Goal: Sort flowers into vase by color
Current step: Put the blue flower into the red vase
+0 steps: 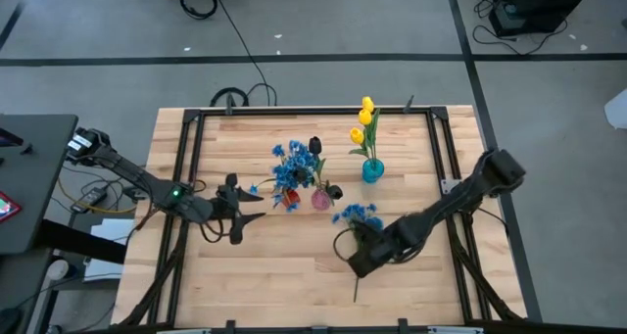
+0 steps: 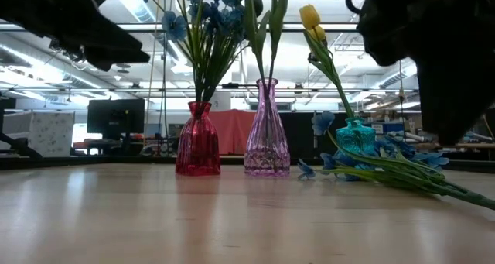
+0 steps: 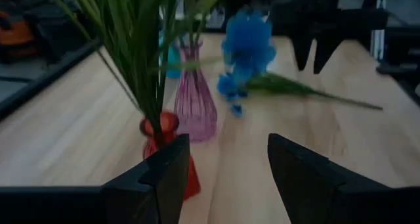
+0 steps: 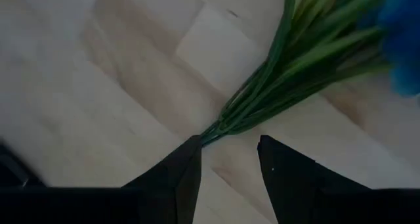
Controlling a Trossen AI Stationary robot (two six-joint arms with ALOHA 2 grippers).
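Altogether three vases: red (image 2: 198, 138), pink (image 2: 266, 129), teal (image 2: 356, 136).

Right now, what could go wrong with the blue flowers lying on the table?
The right gripper hovers open over the thin stem end of the blue bunch lying on the table. It might grab only a few stems, so the bunch could droop or slip. The red vase is already full of blue flowers, so pushing more in could tip it or bump the pink vase close beside it. The left gripper waits open near the red vase and could get in the way.
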